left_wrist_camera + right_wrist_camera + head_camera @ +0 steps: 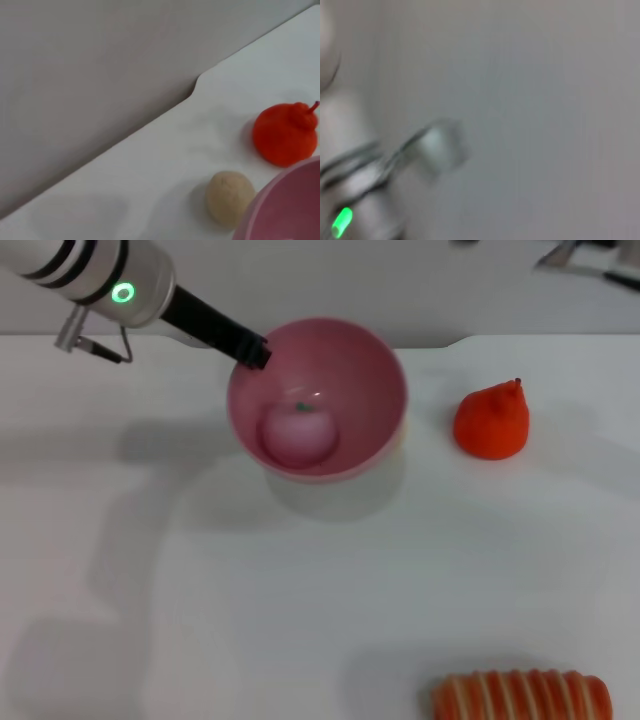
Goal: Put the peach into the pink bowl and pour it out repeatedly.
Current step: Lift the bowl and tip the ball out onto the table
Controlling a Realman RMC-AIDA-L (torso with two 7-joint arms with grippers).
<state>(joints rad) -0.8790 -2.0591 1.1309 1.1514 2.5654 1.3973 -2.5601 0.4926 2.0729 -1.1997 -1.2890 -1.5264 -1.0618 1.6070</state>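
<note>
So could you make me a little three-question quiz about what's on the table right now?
1. True or false: the peach lies inside the pink bowl.
2. Which arm's gripper is at the bowl's rim? A) left B) right
3. Fill in: beside the bowl, in the left wrist view, sits a beige ____, near the orange-red fruit.

Key
1. True.
2. A: the left gripper is at the rim; the right gripper is not seen at the table.
3. Ball.
</note>
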